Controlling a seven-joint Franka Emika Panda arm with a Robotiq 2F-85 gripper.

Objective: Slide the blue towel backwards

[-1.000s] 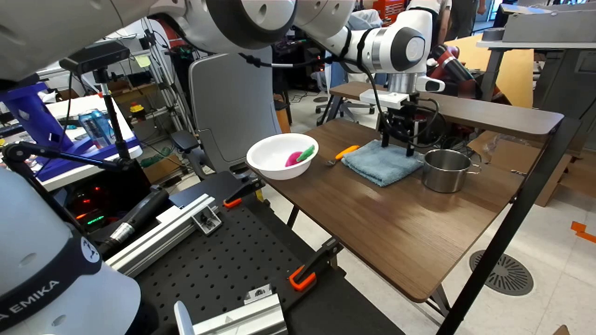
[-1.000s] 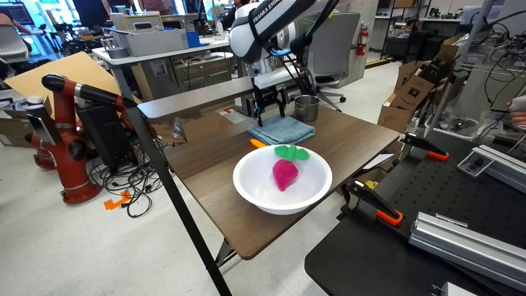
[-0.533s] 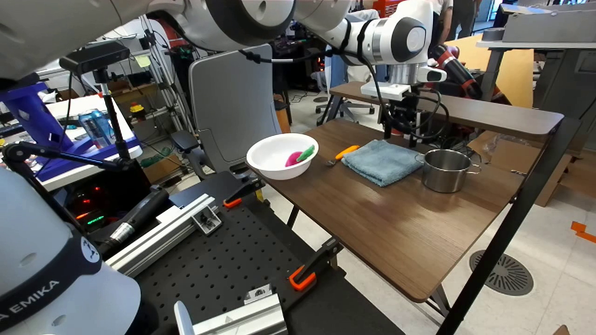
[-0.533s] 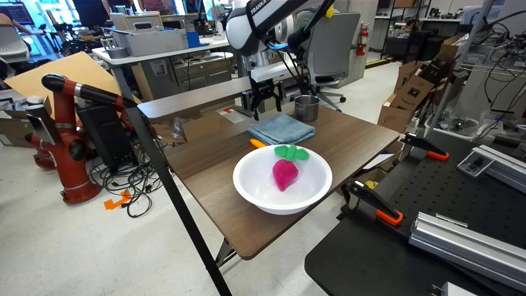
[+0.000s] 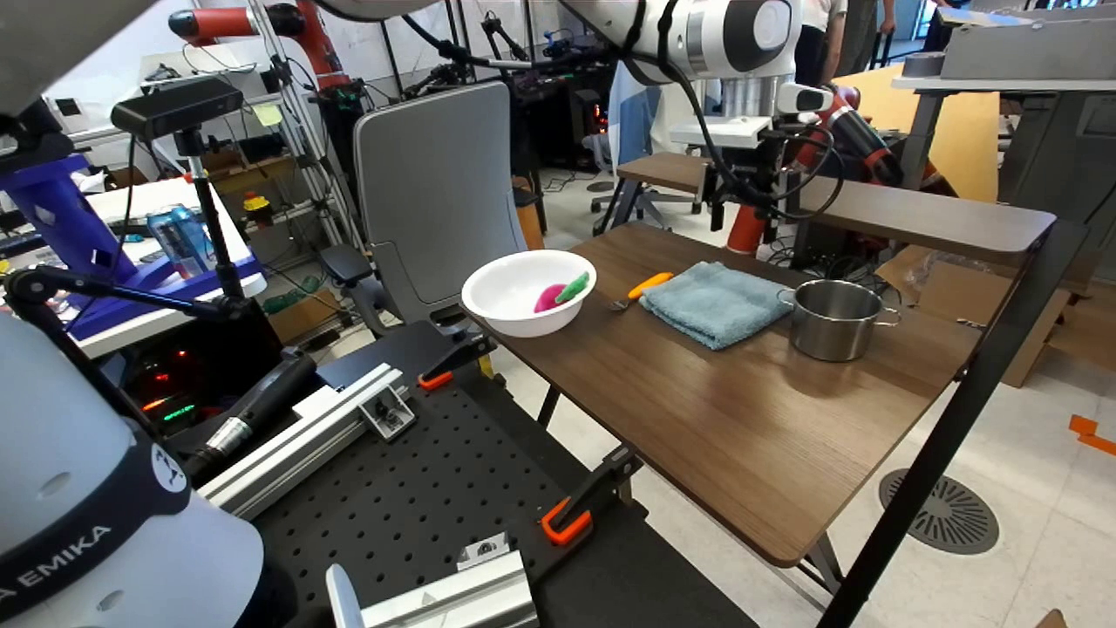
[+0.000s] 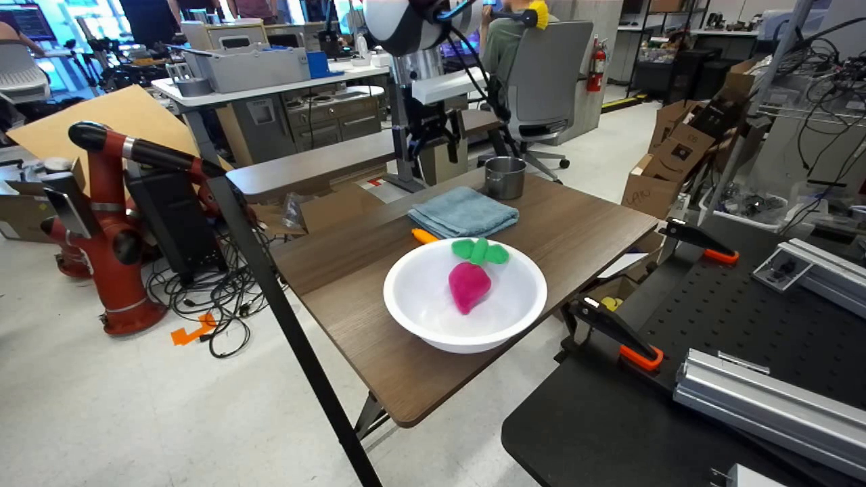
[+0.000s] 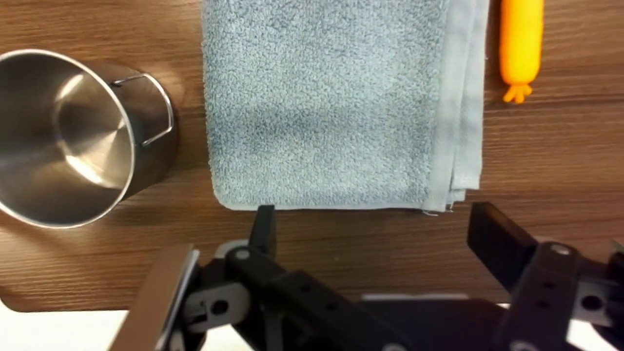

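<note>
The blue towel [image 5: 715, 305] lies folded and flat on the brown table [image 5: 741, 427], between an orange-handled utensil and a metal pot. It also shows in an exterior view [image 6: 463, 213] and fills the upper middle of the wrist view [image 7: 326, 102]. My gripper [image 5: 741, 225] hangs above the table at the towel's far edge, apart from the towel. In an exterior view the gripper [image 6: 431, 154] is higher than the pot's rim. In the wrist view the gripper [image 7: 373, 214] has its fingers wide apart with only table between them, and the towel's edge lies just beyond the fingertips.
The metal pot [image 5: 835, 327] stands close beside the towel. The orange utensil [image 5: 650, 284] lies on its other side. A white bowl [image 6: 467, 335] with a pink and green toy [image 6: 469, 287] stands near the table edge. A raised shelf [image 5: 924, 214] runs behind the table.
My gripper has risen from towel level to well above the table. The towel, pot, utensil and bowl have stayed in place.
</note>
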